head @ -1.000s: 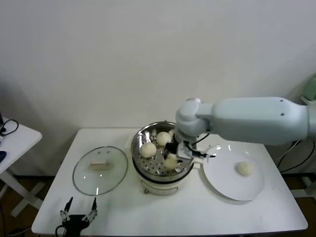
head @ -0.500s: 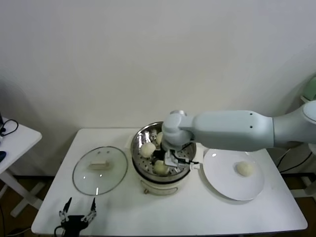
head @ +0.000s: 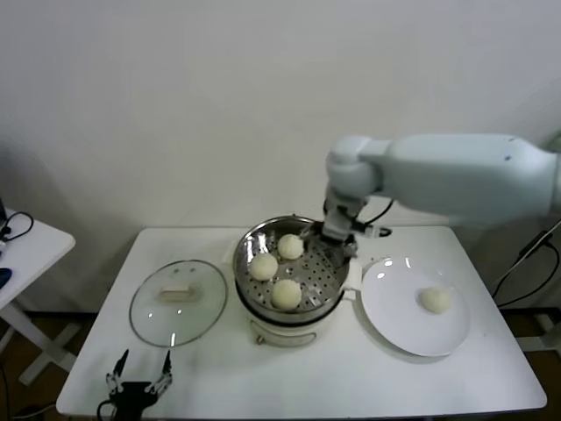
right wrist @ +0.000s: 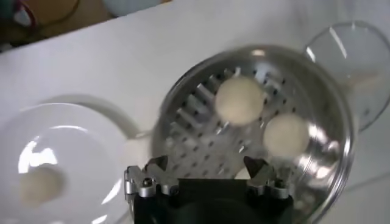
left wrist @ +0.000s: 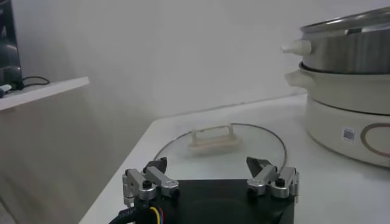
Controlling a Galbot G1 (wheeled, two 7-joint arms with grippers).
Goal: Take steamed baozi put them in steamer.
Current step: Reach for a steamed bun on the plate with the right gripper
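The steel steamer (head: 241, 263) on its cream pot base (head: 280, 333) stands at the table's middle. Three baozi lie in it: one at the far side (head: 290, 246), one at the left (head: 264, 266), one at the front (head: 286, 294). A fourth baozi (head: 435, 300) lies on the white plate (head: 394, 329) to the right. My right gripper (head: 336, 235) is open and empty, above the steamer's far right rim. In the right wrist view my right gripper (right wrist: 207, 165) hangs over the steamer (right wrist: 195, 131), with two whole baozi (right wrist: 241, 100) (right wrist: 286, 134) and the edge of a third showing in it. My left gripper (head: 138, 379) is parked open at the front left.
The round glass lid (head: 178, 303) lies flat left of the steamer, and it shows before my left gripper (left wrist: 210, 165) in the left wrist view (left wrist: 219, 143). A small white side table (head: 26, 246) stands beyond the left edge. A wall is behind.
My right gripper lowered a baozi into the steamer's front, let it go, and rose back toward the far right rim. The left arm has not moved.
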